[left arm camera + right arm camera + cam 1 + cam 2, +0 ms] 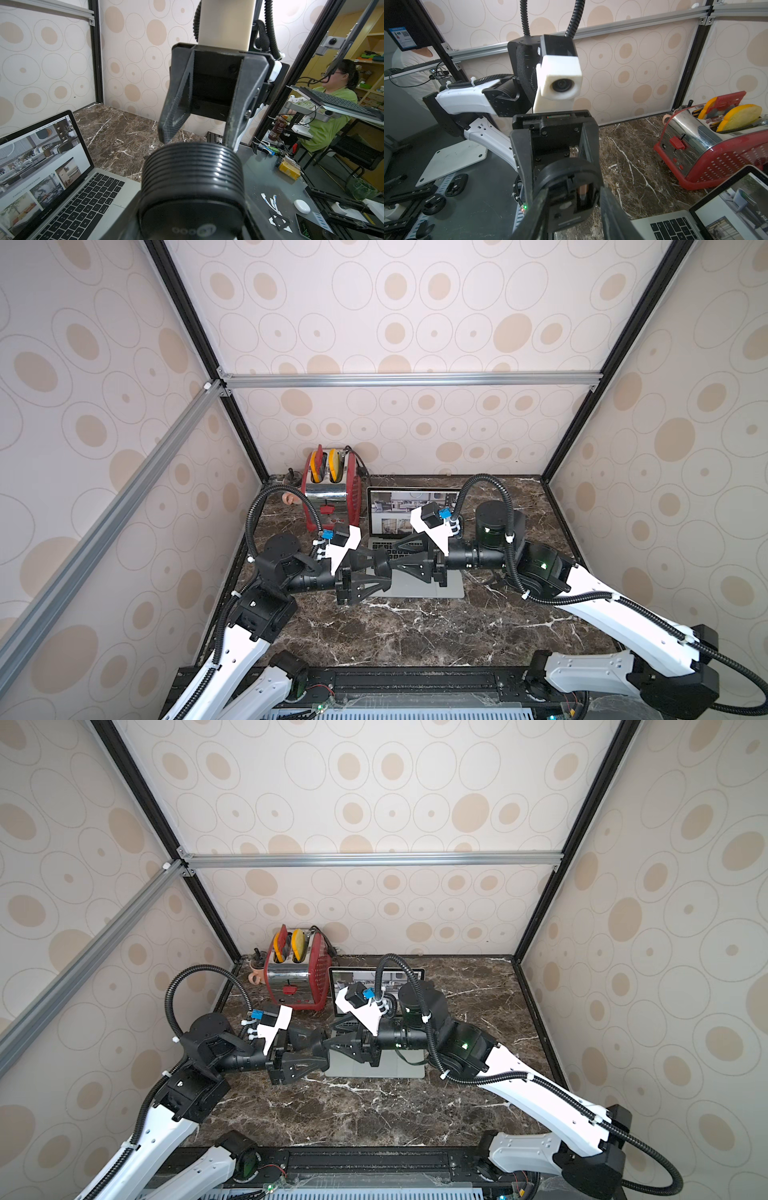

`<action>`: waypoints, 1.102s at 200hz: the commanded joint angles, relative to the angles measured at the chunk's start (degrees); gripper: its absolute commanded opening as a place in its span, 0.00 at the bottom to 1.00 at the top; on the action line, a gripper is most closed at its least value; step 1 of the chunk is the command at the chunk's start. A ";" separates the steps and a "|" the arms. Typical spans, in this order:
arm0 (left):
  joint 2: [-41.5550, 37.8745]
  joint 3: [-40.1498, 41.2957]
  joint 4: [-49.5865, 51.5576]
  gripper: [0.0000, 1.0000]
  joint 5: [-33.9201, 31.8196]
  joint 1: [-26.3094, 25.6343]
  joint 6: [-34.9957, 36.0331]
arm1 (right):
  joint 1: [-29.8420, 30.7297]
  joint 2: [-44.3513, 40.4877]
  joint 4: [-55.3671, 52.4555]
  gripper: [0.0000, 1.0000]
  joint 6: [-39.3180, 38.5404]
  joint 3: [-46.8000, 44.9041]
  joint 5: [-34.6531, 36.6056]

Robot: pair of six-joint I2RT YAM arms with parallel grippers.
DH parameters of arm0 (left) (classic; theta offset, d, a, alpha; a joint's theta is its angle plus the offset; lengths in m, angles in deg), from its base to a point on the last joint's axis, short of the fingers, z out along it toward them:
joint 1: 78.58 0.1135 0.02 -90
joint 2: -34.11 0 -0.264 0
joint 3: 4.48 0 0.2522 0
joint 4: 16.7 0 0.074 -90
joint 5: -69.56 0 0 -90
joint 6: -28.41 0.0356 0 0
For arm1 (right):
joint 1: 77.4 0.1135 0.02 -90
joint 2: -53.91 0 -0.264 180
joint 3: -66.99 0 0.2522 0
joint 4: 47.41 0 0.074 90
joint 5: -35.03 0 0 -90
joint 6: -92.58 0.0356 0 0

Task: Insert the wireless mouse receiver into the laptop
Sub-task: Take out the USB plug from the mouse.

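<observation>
The silver laptop (419,589) (374,1071) (62,187) (675,226) stands open on the marble table, its screen showing interior photos. Above its front left corner my left gripper (384,573) (322,1050) (191,228) is shut on a black mouse (380,565) (191,176) (566,216). My right gripper (393,565) (333,1046) (572,194) faces it from the right, its fingers (174,116) part open in front of the mouse's underside. A small coppery piece (583,191) sits in a recess in the mouse's underside. I cannot tell whether it is the receiver.
A red and chrome toaster (330,489) (708,145) holding yellow and red slices stands at the back left, close to the laptop's left edge. A peach mug (254,977) sits beside it in the corner. Papered walls enclose the marble table (415,635) on three sides.
</observation>
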 commanded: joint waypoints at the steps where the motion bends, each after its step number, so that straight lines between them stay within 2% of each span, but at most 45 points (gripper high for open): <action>1: -2.27 -1.67 -3.83 0.00 8.33 -1.06 1.51 | -2.18 1.56 -3.02 0.42 -0.92 -0.13 10.65; 129: -1.77 -1.75 -3.14 0.00 7.78 -1.06 1.96 | -3.70 -1.35 -4.17 0.43 -1.35 -1.45 11.50; 165: -1.41 -1.60 -3.14 0.00 7.39 -1.10 2.06 | -3.76 -1.99 -0.96 0.50 -0.09 -1.62 5.95; 190: -1.07 -0.98 0.74 0.00 4.42 -1.07 5.31 | -4.30 -3.79 -2.78 0.51 0.33 -2.32 6.69; 202: -0.88 -0.18 4.19 0.00 1.44 -1.13 8.00 | -6.56 -6.14 -2.43 0.51 1.84 -6.00 7.02; 220: -0.30 1.92 4.78 0.00 -3.30 -1.05 8.15 | -11.03 -9.72 -1.35 0.52 6.03 -13.30 6.64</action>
